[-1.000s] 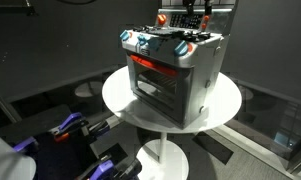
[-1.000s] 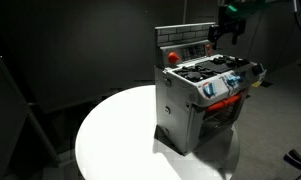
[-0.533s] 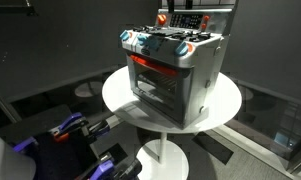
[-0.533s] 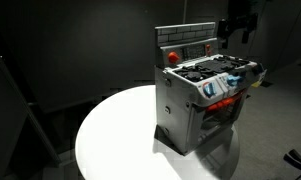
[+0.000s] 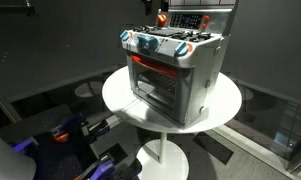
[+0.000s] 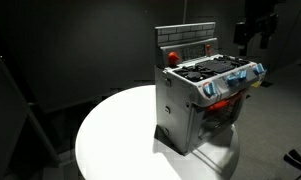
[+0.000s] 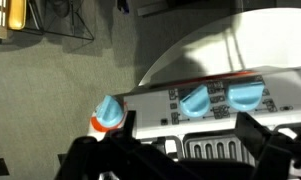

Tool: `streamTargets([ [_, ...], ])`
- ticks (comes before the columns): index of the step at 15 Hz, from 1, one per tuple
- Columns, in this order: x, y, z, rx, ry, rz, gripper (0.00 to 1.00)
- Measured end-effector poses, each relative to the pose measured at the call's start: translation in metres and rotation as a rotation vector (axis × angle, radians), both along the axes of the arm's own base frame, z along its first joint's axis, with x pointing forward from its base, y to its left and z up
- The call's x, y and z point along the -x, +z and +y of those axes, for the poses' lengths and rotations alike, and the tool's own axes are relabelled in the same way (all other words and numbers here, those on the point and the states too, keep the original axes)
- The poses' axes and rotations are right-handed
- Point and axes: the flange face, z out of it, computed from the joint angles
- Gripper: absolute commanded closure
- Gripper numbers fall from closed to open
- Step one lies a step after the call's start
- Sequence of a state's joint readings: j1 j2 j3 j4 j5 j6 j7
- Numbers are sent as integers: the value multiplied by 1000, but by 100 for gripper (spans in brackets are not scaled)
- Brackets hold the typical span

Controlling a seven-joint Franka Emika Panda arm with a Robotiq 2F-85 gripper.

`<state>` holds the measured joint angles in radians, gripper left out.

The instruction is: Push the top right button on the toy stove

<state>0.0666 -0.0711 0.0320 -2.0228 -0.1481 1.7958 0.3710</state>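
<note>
Moved: claw [image 6: 255,38] has drifted rightward and slightly down, off the back panel [image 6: 188,38].
Stove: toy stove [image 6: 205,95] sits on the white tabletop [image 6: 110,135].
Claw: open, empty, above and right of the stove.
Heading: panel lies down-left from the claw.

You have a round white table [image 5: 226,100] [image 6: 110,140] in both exterior views, a white pedestal [image 5: 166,158] under it, blue and purple gear [image 5: 65,130] low beside that pedestal, grey floor [image 7: 50,90] in your wrist view, a yellow item [image 7: 17,14] at its top corner, too blurred to name.
</note>
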Motion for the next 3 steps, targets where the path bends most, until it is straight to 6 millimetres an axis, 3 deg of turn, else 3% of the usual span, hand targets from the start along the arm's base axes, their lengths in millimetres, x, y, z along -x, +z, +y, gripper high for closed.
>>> streamTargets([
  [3,17,-9,6,-1,12,25,0],
])
